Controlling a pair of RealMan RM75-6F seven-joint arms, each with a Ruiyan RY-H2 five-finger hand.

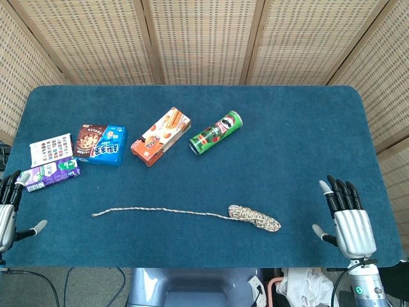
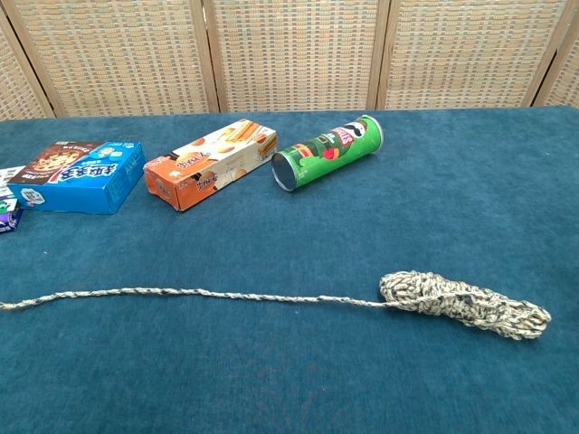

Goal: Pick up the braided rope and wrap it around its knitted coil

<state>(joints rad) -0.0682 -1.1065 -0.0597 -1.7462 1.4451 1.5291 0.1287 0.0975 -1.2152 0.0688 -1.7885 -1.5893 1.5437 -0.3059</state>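
A thin braided rope [image 1: 160, 212] [image 2: 181, 295] lies stretched out across the blue table near its front edge. Its right end joins a thick knitted coil [image 1: 255, 218] [image 2: 464, 305] that lies flat. My right hand [image 1: 345, 214] hovers over the front right corner, fingers spread, well to the right of the coil and holding nothing. At the front left edge my left hand [image 1: 7, 208] shows only partly, fingers apart and empty, far from the rope's free end. Neither hand appears in the chest view.
Behind the rope lie a green chip can [image 1: 216, 133] [image 2: 327, 152] on its side, an orange biscuit box [image 1: 161, 136] [image 2: 210, 164], a blue cookie box [image 1: 101, 144] [image 2: 77, 175], a purple carton [image 1: 48, 174] and a white card [image 1: 51, 149]. Wicker screens stand behind the table [image 1: 307, 128].
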